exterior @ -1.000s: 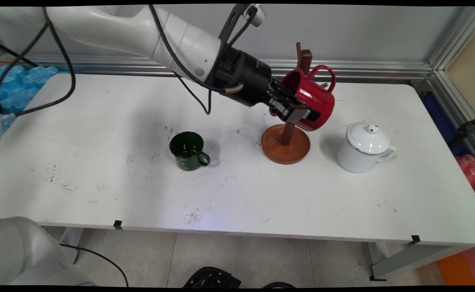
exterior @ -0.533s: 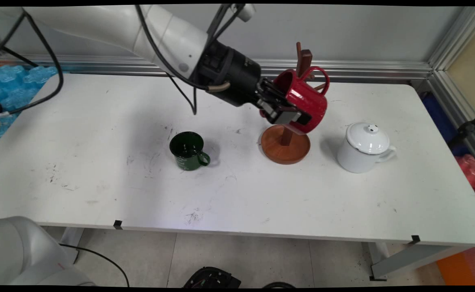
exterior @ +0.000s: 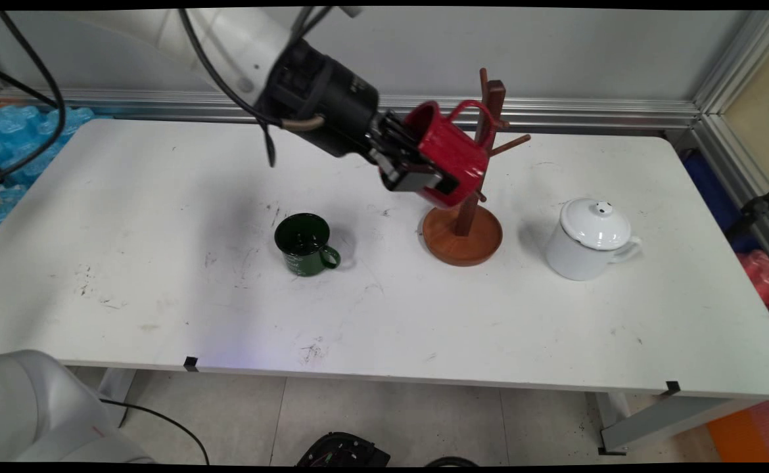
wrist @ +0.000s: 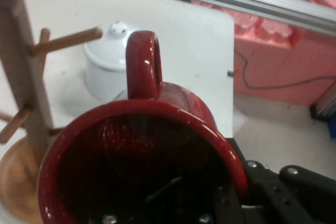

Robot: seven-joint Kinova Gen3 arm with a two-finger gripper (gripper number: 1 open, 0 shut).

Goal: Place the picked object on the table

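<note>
We see the claw [exterior: 417,176] clamped on the rim of a red mug [exterior: 447,157], one finger inside the cup and one outside along its wall, so the mug hangs in the air, tilted with its mouth turned back toward the arm. In the hand view the red mug [wrist: 142,166] fills most of the frame, its dark inside facing us and its handle [wrist: 143,64] standing up at the top of the rim. In the main view that handle [exterior: 471,108] points up and to the right, just beside the upright post of a wooden mug tree [exterior: 466,217]; we cannot tell whether it touches the post or one of the pegs. The mug's lower edge hangs above the left part of the tree's round base, clear of the desk [exterior: 161,282].

Out to the right of the tree, apart from it, stands a white enamel pot [exterior: 588,243] with its lid on and its handle toward the right. In the hand view the same pot [wrist: 107,64] shows behind the mug's handle, with the mug tree [wrist: 23,93] at the left edge. To the left of the tree's base a dark green mug [exterior: 304,243] stands upright on the desk, handle toward the near right, well apart from the claw.
</note>
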